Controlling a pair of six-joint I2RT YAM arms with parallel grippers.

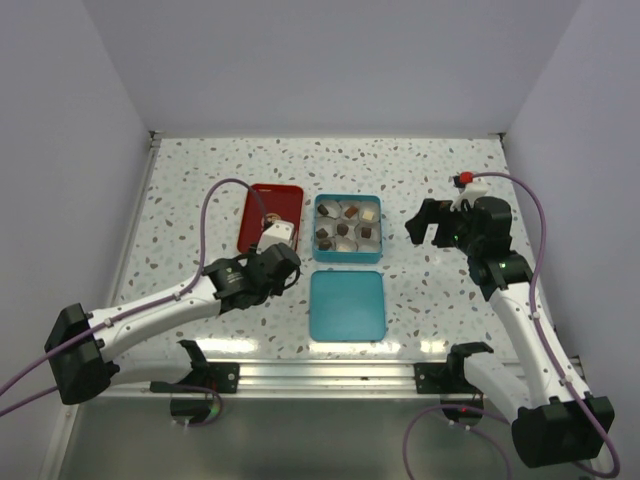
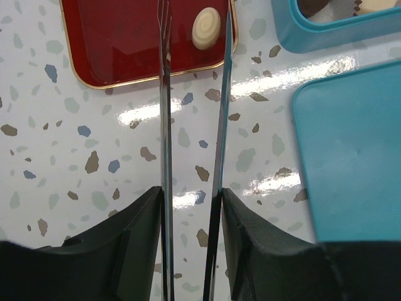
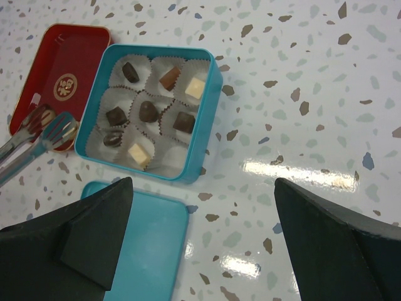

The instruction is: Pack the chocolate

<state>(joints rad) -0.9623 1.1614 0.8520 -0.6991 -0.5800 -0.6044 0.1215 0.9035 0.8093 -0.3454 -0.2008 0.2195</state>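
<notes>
One cream chocolate [image 2: 207, 28] lies on the red tray [image 2: 113, 44], between the tips of thin metal tongs [image 2: 166, 125]. My left gripper [image 2: 191, 194] is shut on those tongs, their blades pressed against my finger pads. In the top view the left gripper [image 1: 280, 240] hovers at the tray's [image 1: 258, 205] near right corner. The teal tin [image 3: 210, 106] holds several chocolates [image 3: 148, 111], dark and cream, in white paper cups. My right gripper [image 3: 203, 182] is open and empty, above the table right of the tin [image 1: 348, 259].
The tin's teal lid [image 1: 347, 305] lies flat just in front of the tin, to the right of the tongs [image 3: 44, 135]. White walls close in the speckled table [image 1: 200, 180] on three sides.
</notes>
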